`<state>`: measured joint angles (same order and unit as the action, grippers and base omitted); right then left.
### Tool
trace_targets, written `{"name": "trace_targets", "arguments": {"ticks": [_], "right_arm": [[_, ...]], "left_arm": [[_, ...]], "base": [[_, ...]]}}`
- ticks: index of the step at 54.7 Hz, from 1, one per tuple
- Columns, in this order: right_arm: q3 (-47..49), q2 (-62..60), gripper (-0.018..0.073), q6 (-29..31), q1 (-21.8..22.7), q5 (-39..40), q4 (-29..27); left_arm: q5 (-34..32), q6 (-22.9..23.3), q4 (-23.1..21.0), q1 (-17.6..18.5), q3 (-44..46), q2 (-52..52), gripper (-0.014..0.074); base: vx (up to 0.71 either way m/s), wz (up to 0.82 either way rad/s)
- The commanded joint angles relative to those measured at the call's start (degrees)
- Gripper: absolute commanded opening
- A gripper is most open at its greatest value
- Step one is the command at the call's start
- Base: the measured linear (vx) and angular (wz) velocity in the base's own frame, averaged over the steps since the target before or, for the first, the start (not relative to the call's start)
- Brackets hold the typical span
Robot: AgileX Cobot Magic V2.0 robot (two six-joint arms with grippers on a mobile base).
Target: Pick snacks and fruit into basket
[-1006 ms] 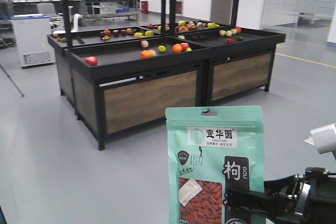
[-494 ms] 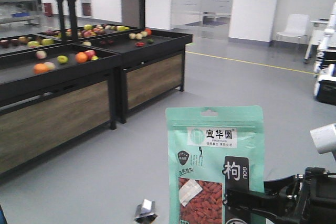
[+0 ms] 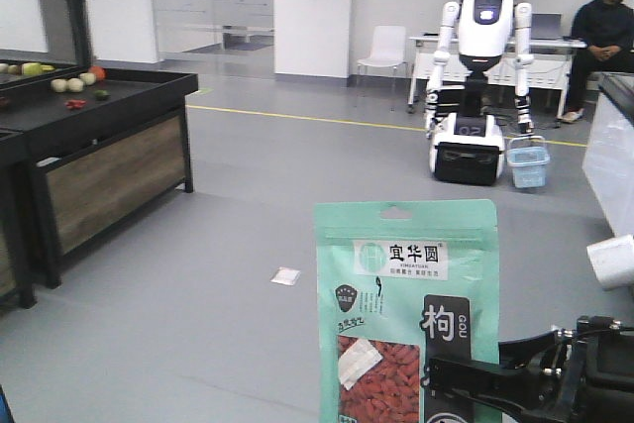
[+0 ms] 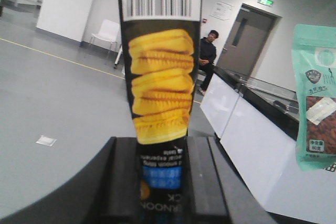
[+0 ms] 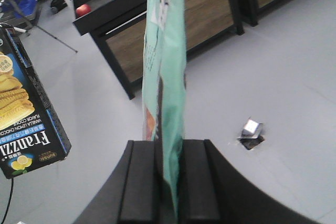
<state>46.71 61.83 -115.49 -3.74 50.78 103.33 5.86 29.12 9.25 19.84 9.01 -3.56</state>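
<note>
My right gripper (image 5: 169, 145) is shut on the lower edge of the snacks (image 3: 406, 314), a mint-green pouch with a red-berry window, held upright. The pouch fills the lower middle of the front view, with the gripper (image 3: 446, 383) at its bottom right. The left wrist view has the same pouch (image 4: 315, 114) at its right edge. My left gripper (image 4: 161, 142) is shut on a black cookie box (image 4: 160, 77), also seen as the box (image 5: 23, 114) in the right wrist view. The light-blue basket (image 3: 528, 162) stands on the floor far ahead to the right. The fruit is at the left edge of the front view.
A black fruit stand (image 3: 99, 136) with small fruits sits at the left. A white humanoid robot (image 3: 482, 76) stands beside the basket, with a seated person (image 3: 609, 37) and a chair (image 3: 384, 50) behind. A white counter (image 3: 609, 156) runs along the right. A paper scrap (image 3: 286, 275) lies on the floor.
The front view has swung to the right: the fruit stand slid off to the left, and the white robot and basket came into view. Both grippers keep their holds.
</note>
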Motion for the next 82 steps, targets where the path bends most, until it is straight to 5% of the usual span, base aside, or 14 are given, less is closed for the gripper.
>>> {"name": "trace_targets", "arguments": {"ticks": [1, 82], "right_arm": [[1.80, -1.03, -0.0011, 0.34, 0.16, -0.13, -2.22], [1.80, -1.03, -0.0011, 0.29, 0.16, -0.34, -2.18]], "left_arm": [[-5.56, -0.04, -0.18, 0.22, 1.81, -0.61, 0.0003], [-5.56, -0.04, -0.18, 0.22, 1.81, -0.61, 0.0003]], "base": [[0.55, -0.56], [0.64, -0.26]]}}
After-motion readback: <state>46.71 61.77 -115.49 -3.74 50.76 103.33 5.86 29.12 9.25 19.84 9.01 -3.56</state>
